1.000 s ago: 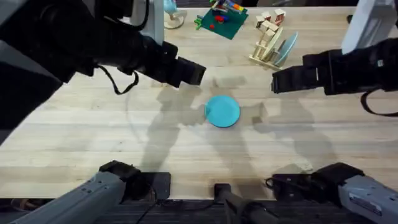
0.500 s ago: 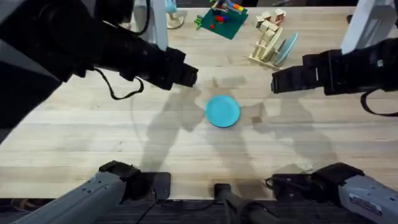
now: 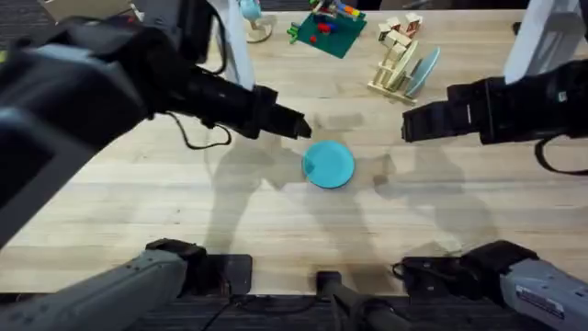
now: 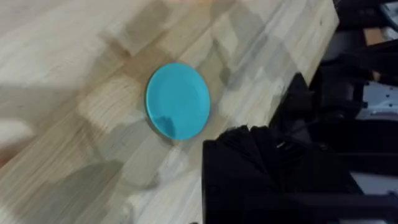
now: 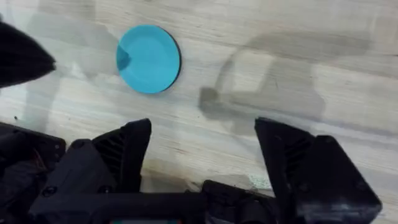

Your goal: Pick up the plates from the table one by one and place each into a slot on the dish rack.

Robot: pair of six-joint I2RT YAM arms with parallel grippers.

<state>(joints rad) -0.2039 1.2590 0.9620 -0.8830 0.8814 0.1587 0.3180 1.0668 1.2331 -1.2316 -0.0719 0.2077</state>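
- Overhead: the flat round turquoise plate (image 3: pixel 328 165) lies flat mid-table on the pale plank wooden table (image 3: pixel 138 202). The left gripper (image 3: pixel 296 128) hangs just beside its upper-left edge, apart from it; it is shut. The right gripper (image 3: pixel 407 123) hangs well off to the plate's other side. The small natural-wood peg dish rack (image 3: pixel 395 64) stands far back with a paler blue plate (image 3: pixel 424 70) already in it. A good pick likely means tipping one finger under the plate's rim.
- Left wrist: the plate (image 4: pixel 178 100) lies ahead of the dark gripper body, untouched.
- Right wrist: the right gripper's (image 5: pixel 202 149) jaws stand wide apart, empty; the plate (image 5: pixel 148 59) lies ahead, off-centre.
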